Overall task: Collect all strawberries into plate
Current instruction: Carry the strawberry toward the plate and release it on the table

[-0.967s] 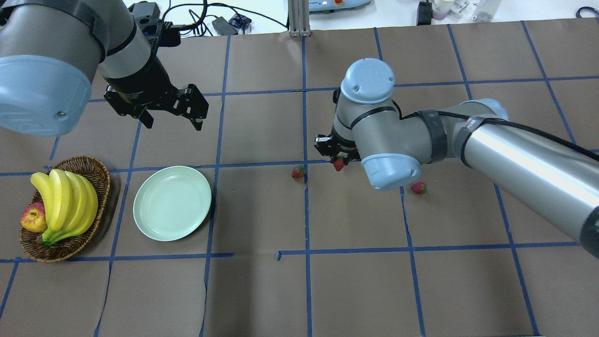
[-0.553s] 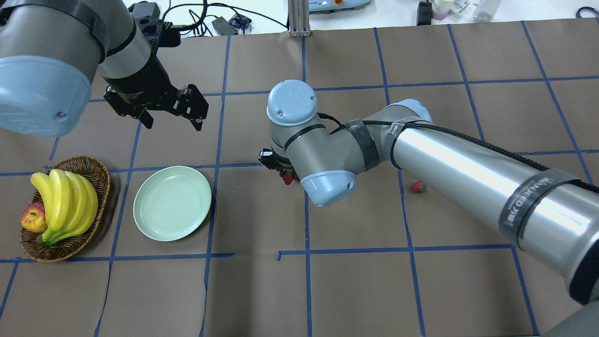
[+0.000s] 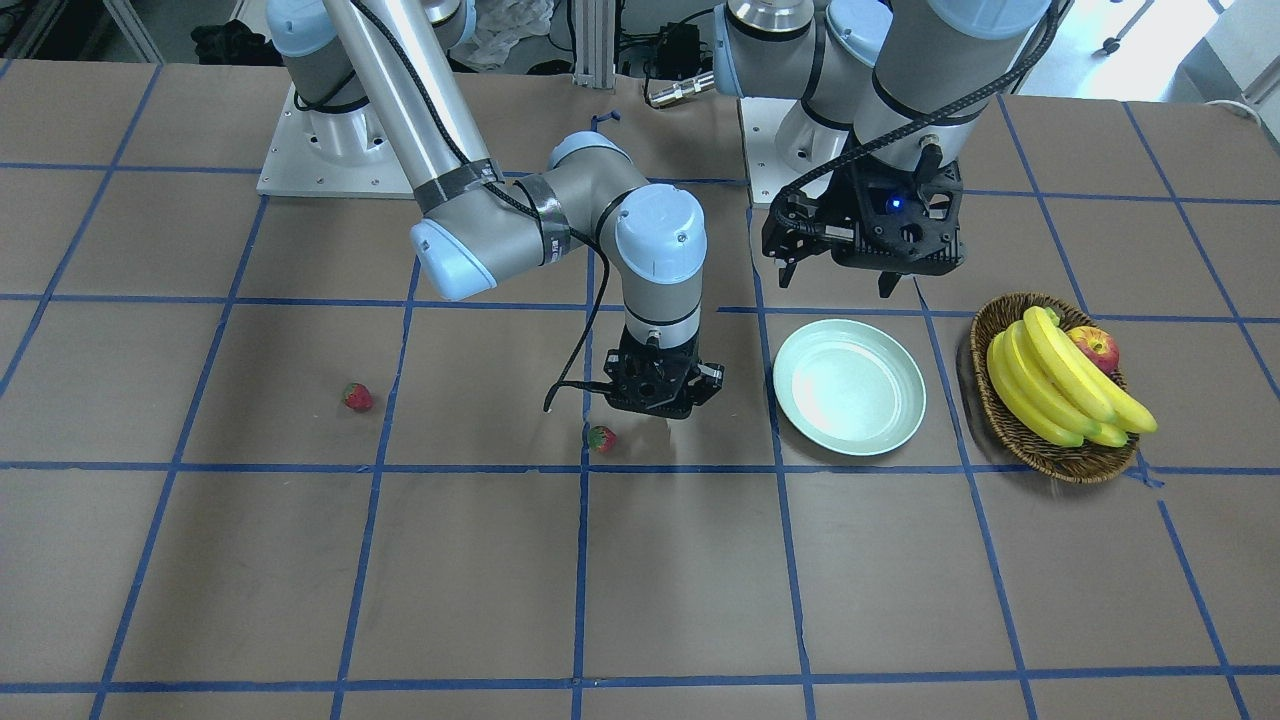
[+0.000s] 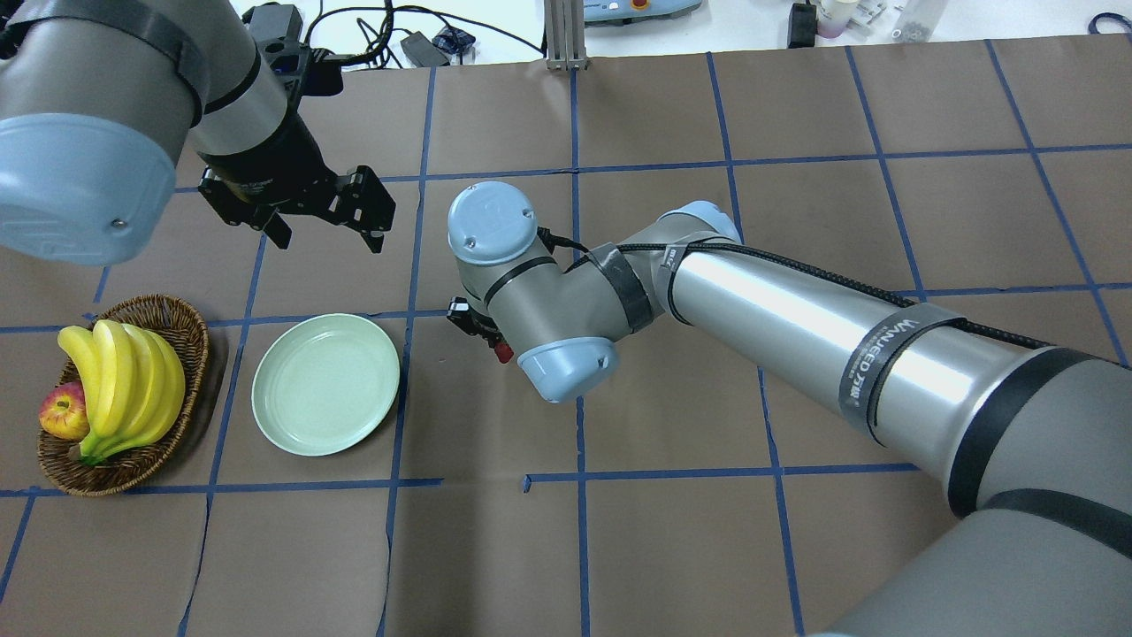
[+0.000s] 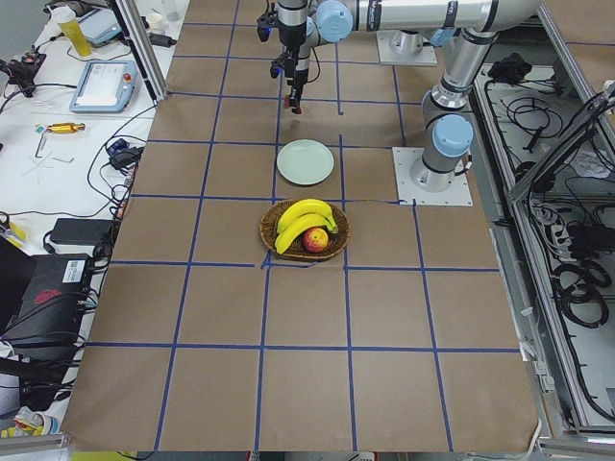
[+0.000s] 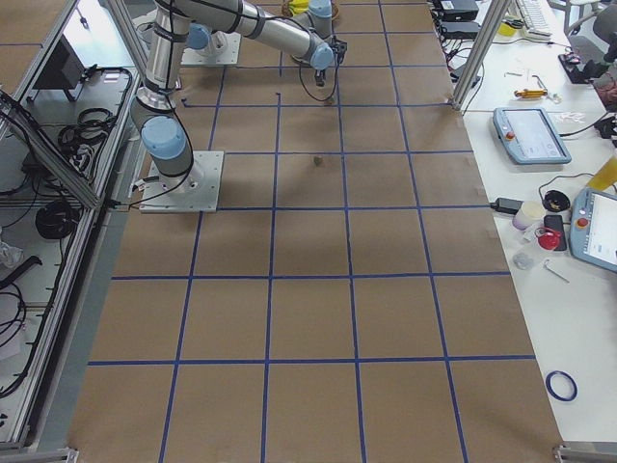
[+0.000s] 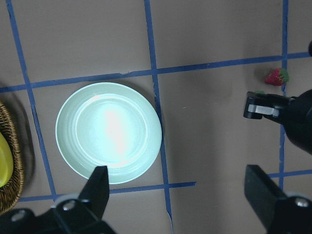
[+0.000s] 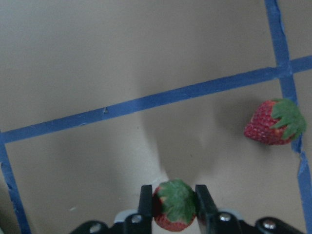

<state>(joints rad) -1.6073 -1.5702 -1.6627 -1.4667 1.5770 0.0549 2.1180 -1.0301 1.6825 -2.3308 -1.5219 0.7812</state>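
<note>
- Right wrist-mounted view: a small red strawberry with a green leafy top (image 8: 174, 207) and dimpled skin is pinched between the two flat black fingers of the right gripper (image 8: 175, 192), clear of the table.
- A second red strawberry (image 8: 273, 122) lies on its side on the table, its leaves touching a blue tape line. A third strawberry (image 3: 357, 397) lies well apart, toward the robot's right.
- The round, shallow, glossy mint-green plate with a raised rim (image 4: 325, 384) sits between the right gripper and a brown woven wicker basket (image 4: 199, 341). The basket holds smooth yellow bananas (image 4: 124, 380) and a red-yellow apple (image 4: 62, 414).
- The left gripper (image 4: 327, 234), angular and black, hangs spread wide above the table, beyond the plate.
- The table (image 4: 672, 548) is covered in matte brown paper gridded with blue tape. White benches strewn with cables flank it.
</note>
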